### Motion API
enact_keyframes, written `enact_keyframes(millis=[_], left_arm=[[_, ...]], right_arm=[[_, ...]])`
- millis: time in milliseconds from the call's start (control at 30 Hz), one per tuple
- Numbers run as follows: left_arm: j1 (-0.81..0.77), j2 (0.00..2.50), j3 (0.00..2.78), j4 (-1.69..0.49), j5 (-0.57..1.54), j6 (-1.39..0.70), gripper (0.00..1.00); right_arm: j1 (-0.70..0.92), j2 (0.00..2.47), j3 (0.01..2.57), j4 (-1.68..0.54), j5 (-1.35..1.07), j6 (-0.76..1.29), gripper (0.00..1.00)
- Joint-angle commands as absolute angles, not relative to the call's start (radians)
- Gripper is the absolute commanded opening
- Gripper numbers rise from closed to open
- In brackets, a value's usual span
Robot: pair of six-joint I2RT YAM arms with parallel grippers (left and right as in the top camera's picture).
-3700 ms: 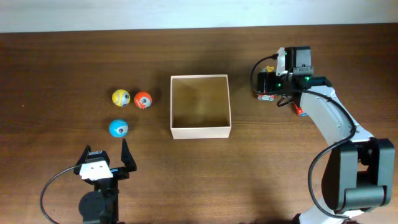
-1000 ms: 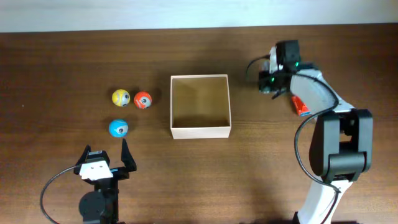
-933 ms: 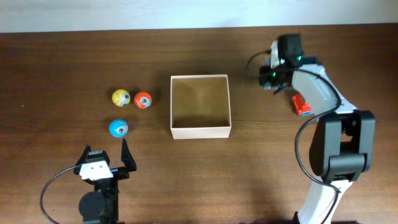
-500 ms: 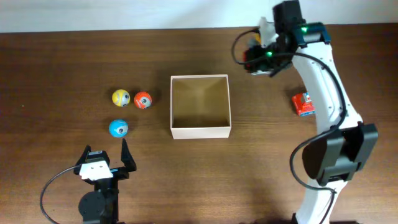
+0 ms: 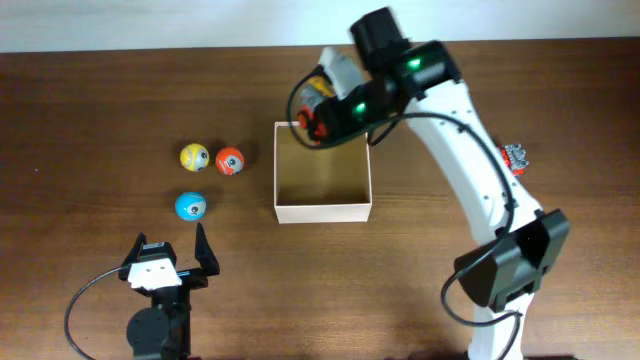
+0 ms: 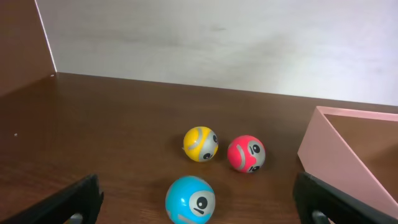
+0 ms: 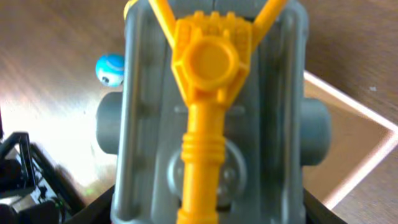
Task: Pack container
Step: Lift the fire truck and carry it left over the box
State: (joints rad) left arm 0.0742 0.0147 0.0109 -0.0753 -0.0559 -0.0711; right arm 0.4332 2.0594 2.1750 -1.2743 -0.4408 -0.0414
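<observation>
- The container [image 5: 323,205], a shallow cream-white square box with a tan inside, is seen at the middle of the table [image 5: 100,100]. It lies in the same spot as in all the earlier overhead frames, and nothing is seen on the part of its floor that shows.
- The right gripper [image 5: 325,112] is held above the container's 11 o'clock corner. Half a second ago it was well off at the box's 1 o'clock, and a second ago farther out toward 2 o'clock.
- A grey and yellow toy [image 7: 211,124] is clamped in that gripper and fills the right wrist view. It is carried clear of the table and has not been set in the box.
- Three balls lie at the container's 9 o'clock, unmoved since the earlier frames: a red ball [image 5: 230,161] nearest the box, a yellow ball [image 5: 194,157] just beside it at its 9 o'clock, and a blue ball [image 5: 190,206] apart at their 6 o'clock.
- The left gripper [image 5: 170,262] is parked at the container's 7 o'clock, jaws spread wide with nothing between them, as in every earlier frame.
- A small red thing [image 5: 514,157] is seen at the container's 3 o'clock, partly hidden by the right arm.
</observation>
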Motion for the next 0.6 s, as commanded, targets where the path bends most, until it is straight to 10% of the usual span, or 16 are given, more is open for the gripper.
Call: enact_keyframes(millis=[0, 567], left_arm=[[0.070, 0.006, 0.009, -0.080, -0.048, -0.059, 0.99], [0.070, 0.006, 0.009, -0.080, -0.048, -0.059, 0.99]], right_arm=[[0.494, 2.056, 2.185, -1.277, -0.346, -0.044, 0.51], [0.622, 2.065, 1.838, -0.968, -0.019, 0.334, 0.51]])
